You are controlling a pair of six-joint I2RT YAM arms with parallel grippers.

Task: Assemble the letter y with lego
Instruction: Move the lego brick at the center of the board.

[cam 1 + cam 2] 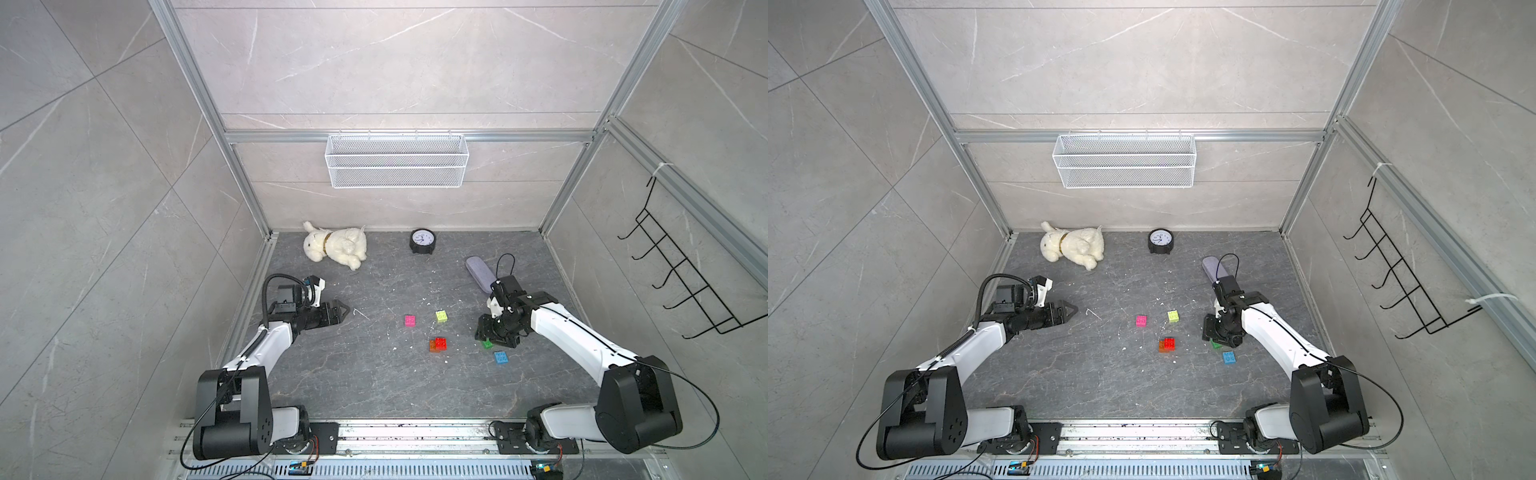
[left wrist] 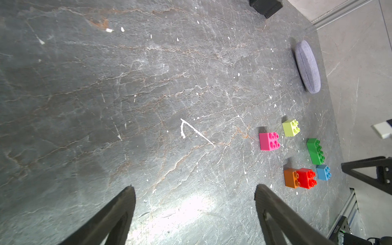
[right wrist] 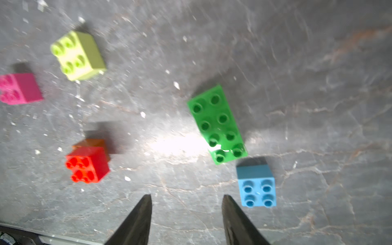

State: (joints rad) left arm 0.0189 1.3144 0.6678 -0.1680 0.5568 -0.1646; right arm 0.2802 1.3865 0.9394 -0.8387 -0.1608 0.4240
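The dark grey veined stone tabletop (image 1: 374,386) carries everything. Along its back lie a white plush dog (image 1: 335,246), a lilac-grey oval fabric case (image 2: 307,66) and a round black clock (image 1: 422,241). The left gripper (image 2: 194,188) hovers over bare stone, its fingers spread wide with nothing between them. The right gripper (image 3: 186,198) points down over the lego (image 1: 1169,343), its fingers parted and empty. The long green studded plastic brick (image 3: 217,125) lies flat, studs up, one end just beside the short blue brick (image 3: 256,189). The short red brick (image 1: 441,343) sits stepped on the orange brick (image 1: 432,347). The pink brick (image 1: 410,320) and the yellow-green brick (image 1: 441,316) stand loose, apart from the rest.
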